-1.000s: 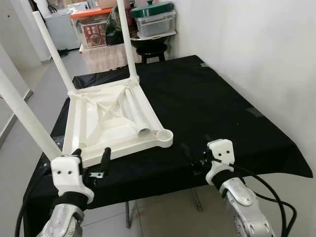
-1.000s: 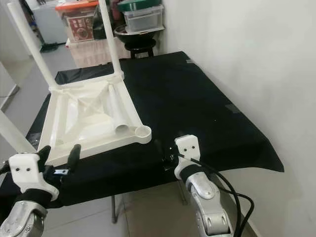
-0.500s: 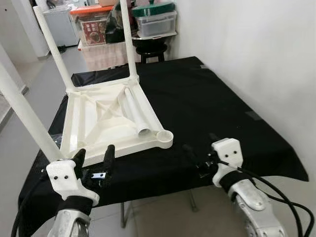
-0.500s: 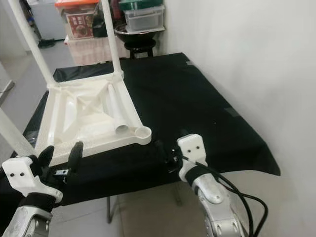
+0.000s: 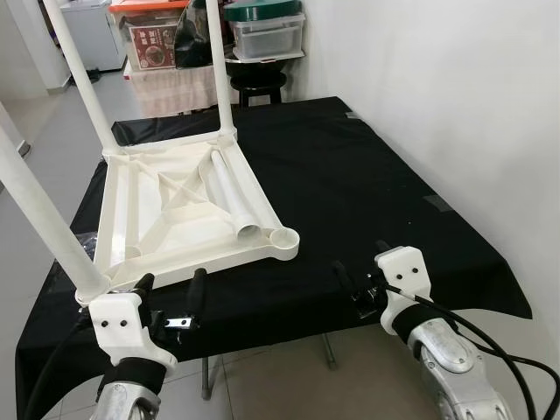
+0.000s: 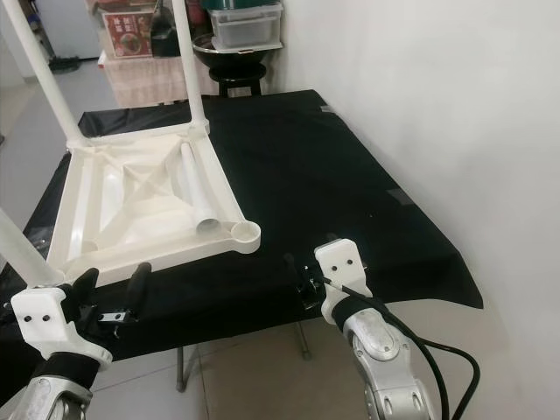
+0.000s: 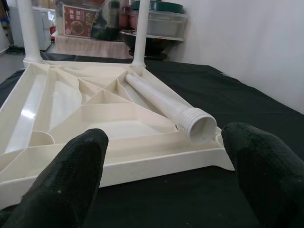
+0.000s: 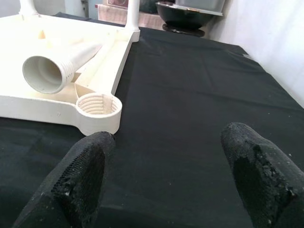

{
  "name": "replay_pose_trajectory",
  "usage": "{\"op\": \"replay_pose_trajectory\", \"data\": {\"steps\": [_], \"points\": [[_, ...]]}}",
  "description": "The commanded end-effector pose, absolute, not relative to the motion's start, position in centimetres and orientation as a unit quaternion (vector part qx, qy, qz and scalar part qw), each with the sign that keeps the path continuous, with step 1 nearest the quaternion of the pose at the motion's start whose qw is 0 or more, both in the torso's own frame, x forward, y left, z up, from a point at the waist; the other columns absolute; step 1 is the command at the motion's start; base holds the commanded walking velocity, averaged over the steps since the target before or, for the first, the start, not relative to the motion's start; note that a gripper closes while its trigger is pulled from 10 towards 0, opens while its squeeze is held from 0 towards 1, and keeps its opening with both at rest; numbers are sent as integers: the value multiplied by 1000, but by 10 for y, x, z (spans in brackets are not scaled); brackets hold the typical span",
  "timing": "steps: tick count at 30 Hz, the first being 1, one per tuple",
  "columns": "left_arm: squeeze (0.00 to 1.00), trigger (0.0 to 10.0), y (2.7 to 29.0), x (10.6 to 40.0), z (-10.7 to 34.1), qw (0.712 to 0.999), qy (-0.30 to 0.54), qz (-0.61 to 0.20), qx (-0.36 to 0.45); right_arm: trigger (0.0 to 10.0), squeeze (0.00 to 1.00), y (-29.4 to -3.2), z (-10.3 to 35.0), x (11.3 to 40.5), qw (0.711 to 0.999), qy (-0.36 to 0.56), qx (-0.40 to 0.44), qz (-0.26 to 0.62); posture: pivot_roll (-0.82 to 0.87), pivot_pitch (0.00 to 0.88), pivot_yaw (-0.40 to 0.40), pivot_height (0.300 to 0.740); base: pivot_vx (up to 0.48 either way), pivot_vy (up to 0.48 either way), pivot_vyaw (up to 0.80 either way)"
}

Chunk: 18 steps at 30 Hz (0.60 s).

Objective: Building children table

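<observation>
Tabletop [image 5: 175, 219], white and upside down, lies on the black cloth [image 5: 350, 184] with three legs already standing up and one loose leg [image 5: 234, 194] resting inside its frame, long axis running away from the robot, threaded end towards it. The empty corner socket [image 5: 284, 238] sits just beside that end, ahead of the right gripper [image 5: 357, 282], which is nearer. Left gripper [image 5: 168, 302] and right gripper both hang spread, holding nothing.
</observation>
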<state>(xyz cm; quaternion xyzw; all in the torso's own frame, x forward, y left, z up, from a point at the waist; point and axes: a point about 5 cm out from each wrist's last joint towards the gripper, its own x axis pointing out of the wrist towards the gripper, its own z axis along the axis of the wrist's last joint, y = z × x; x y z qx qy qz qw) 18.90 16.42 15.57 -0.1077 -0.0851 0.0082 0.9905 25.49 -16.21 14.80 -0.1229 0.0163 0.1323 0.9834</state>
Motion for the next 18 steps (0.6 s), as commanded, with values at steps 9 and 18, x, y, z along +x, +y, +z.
{"op": "replay_pose_trajectory", "data": {"steps": [9, 18], "points": [[0, 10000, 167, 191, 157, 992, -82, 9, -91, 10000, 0, -152, 148, 256, 980, 18, -132, 150, -80, 49, 27, 740, 0, 0, 0], [0, 10000, 163, 198, 161, 994, -72, -9, -86, 10000, 0, -152, 149, 257, 977, 24, -147, 155, -90, 44, 31, 740, 0, 0, 0]]}}
